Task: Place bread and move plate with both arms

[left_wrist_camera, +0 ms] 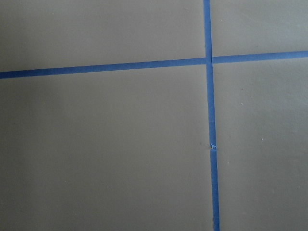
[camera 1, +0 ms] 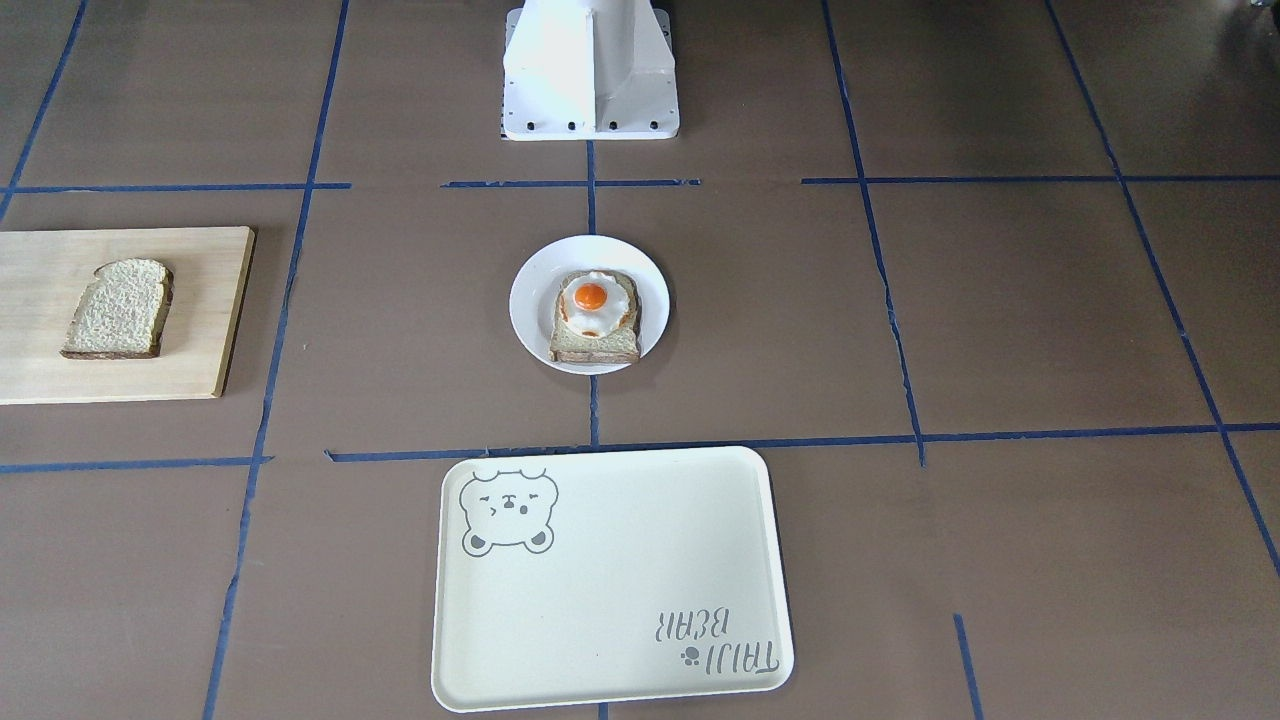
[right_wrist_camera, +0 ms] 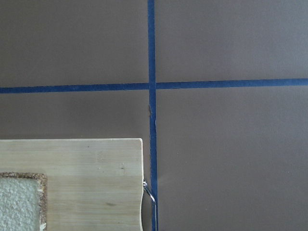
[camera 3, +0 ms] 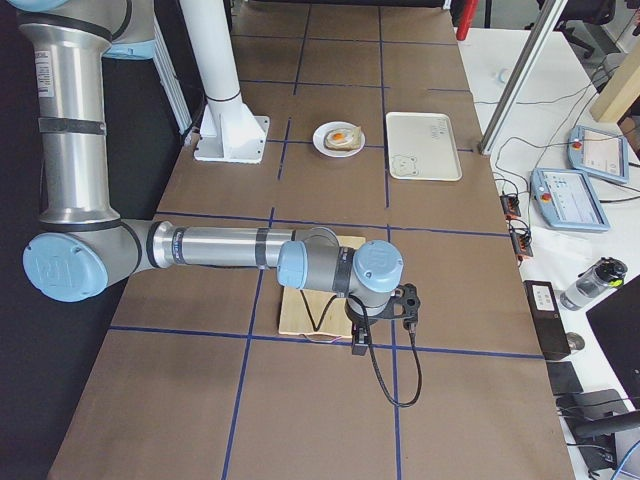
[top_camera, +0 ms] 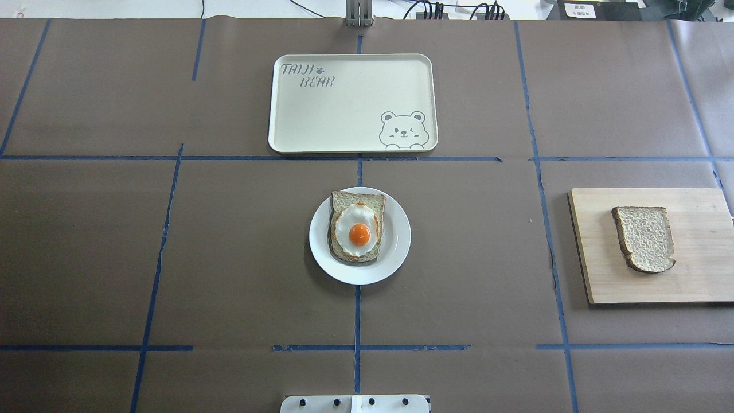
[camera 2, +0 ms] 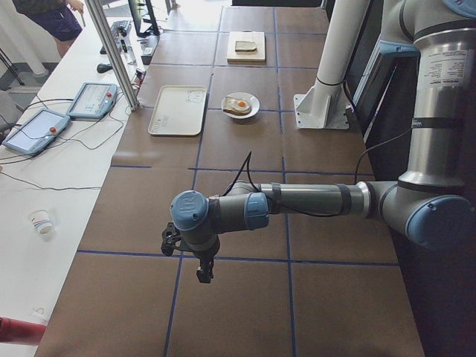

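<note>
The bread (top_camera: 645, 238) is lying on a wooden board (top_camera: 596, 275) well apart from the plate (top_camera: 397, 252), which is sitting centrally, presumably reachable by both arms, while the left gripper (camera 2: 203, 269) and right gripper (camera 3: 359, 342) are hovering far from the plate, and I cannot tell whether either is spread or closed.

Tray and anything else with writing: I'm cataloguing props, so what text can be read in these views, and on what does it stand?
"TAIJI BEAR": printed on the cream tray, beside a paw mark, with a bear drawing in the opposite corner.
White label on the black box beyond the table's far edge: too small to read.
Screens of the two handheld controllers: too small to read.
No other text is legible.
</note>
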Available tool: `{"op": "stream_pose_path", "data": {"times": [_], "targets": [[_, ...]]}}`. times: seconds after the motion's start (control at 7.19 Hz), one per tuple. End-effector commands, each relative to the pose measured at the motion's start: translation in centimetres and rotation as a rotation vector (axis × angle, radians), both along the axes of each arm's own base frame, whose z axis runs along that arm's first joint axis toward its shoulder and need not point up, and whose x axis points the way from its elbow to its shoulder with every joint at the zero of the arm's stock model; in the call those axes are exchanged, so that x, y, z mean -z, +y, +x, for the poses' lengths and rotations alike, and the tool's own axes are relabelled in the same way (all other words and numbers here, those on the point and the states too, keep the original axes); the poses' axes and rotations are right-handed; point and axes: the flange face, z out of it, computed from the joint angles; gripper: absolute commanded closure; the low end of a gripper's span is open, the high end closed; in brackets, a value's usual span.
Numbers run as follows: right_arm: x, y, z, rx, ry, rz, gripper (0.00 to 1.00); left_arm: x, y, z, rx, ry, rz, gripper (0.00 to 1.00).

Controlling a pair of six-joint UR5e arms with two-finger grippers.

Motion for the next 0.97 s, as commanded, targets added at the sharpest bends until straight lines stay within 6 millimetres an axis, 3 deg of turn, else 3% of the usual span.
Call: {"op": "stream_pose_path", "data": {"times": [0.0, 0.28, 0.42, 0.56, 0.7, 0.83], "targets": [[0.6, -0.3, -0.1, 0.0, 0.0, 0.012, 0.0, 0.0, 0.0, 0.0, 0.001, 0.003, 0.001, 0.0], [3.2, -2.7, -1.2, 0.023, -0.002, 0.06, 0.0, 0.2, -0.1, 0.0, 0.001, 0.004, 0.008, 0.0], [3.0, -2.6, -1.3, 0.024, -0.012, 0.058, 0.0, 0.2, -0.2, 0.0, 0.001, 0.004, 0.01, 0.0], [4.2, -3.0, -2.2, 0.041, -0.016, 0.085, 0.0, 0.3, -0.2, 0.0, 0.001, 0.004, 0.011, 0.0], [4.8, -2.2, -2.8, -0.003, -0.018, 0.054, 0.0, 0.3, -0.2, 0.0, 0.001, 0.004, 0.011, 0.0], [5.4, -1.9, -4.8, -0.067, -0.027, 0.042, 0.0, 0.2, -0.1, 0.0, 0.001, 0.005, 0.01, 0.0]]}}
